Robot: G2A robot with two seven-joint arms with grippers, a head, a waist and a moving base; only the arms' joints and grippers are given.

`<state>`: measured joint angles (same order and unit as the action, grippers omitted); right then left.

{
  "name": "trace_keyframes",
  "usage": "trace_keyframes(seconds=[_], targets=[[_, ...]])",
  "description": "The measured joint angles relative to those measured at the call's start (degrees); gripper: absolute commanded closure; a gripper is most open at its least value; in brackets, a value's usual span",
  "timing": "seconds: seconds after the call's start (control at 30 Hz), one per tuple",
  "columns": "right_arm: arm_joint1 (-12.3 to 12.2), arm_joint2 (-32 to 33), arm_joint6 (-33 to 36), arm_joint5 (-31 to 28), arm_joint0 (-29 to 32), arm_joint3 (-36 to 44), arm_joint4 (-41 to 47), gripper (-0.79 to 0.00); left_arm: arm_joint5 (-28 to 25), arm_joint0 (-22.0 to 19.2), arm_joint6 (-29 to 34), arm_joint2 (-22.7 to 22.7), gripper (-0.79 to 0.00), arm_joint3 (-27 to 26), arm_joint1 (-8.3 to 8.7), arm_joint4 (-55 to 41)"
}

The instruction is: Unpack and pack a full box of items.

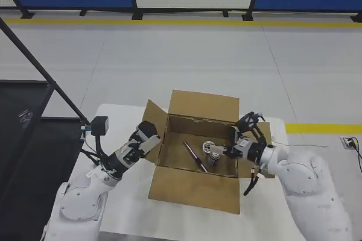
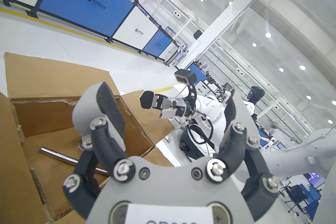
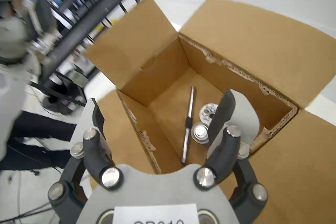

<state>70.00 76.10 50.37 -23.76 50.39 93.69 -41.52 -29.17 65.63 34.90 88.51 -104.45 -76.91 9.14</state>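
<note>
An open cardboard box (image 1: 202,105) stands on the white table (image 1: 117,114) with all flaps folded out. Inside lie a metal rod (image 1: 195,156) and round metal parts (image 1: 212,150). The right wrist view shows the rod (image 3: 189,122), a flat disc (image 3: 208,110) and a round cap (image 3: 200,133) on the box floor. My left gripper (image 1: 149,134) is open and empty at the box's left flap, to the left of the rod (image 2: 60,158). My right gripper (image 1: 236,141) is open and empty over the box's right wall. The left wrist view shows my left gripper (image 2: 170,114) with the right gripper farther off.
A black metal rack (image 1: 24,120) stands to the left of the table. A plug socket with a cable (image 1: 349,143) lies on the floor at the right. Bare table surface shows in front of the box (image 1: 187,223).
</note>
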Motion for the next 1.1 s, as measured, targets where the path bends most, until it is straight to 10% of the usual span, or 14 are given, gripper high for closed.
trace_keyframes(seconds=[0.53,0.73,1.1], targets=[[3.44,-20.24,12.34,13.23,-14.15,-16.95,-17.18,-0.763,-2.69,4.07,-1.46,3.40,-0.785,-1.07,1.41,-3.88],[4.38,-22.90,13.19,16.07,-16.36,-21.05,-19.28,-0.209,-2.68,4.06,-1.43,3.39,-0.785,-1.07,1.41,-3.86],[5.23,-23.34,11.78,16.45,-18.09,-24.88,-17.88,0.000,-2.68,4.06,-1.43,3.39,-0.785,-1.07,1.41,-3.85]])
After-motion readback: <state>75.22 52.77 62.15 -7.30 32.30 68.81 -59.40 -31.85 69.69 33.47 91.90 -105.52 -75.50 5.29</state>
